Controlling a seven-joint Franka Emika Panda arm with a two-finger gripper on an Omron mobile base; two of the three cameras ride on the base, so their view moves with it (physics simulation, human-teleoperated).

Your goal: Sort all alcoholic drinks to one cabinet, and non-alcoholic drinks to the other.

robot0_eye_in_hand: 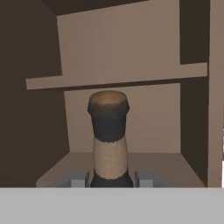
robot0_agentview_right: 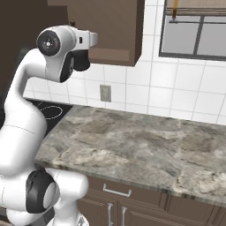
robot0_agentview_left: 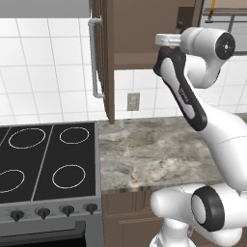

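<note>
Bottle, dark glass with pale neck band, standing upright between gripper fingertips, inside open wall cabinet on lower level under inner shelf. Jaws open around bottle just below pale band, fingertips on both sides. Glass judged rigid, fairly heavy, smooth, likely slippery, breakable on impact. Grip low on wide body would resist tipping; narrow neck judged poorer hold. Arm reaching up into cabinet above marble counter.

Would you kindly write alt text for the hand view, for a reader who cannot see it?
A dark glass bottle with a pale band on its neck stands upright between the gripper fingertips, which are open around it. Behind it is the open wooden cabinet, with one inner shelf crossing above the bottle's top.
</note>
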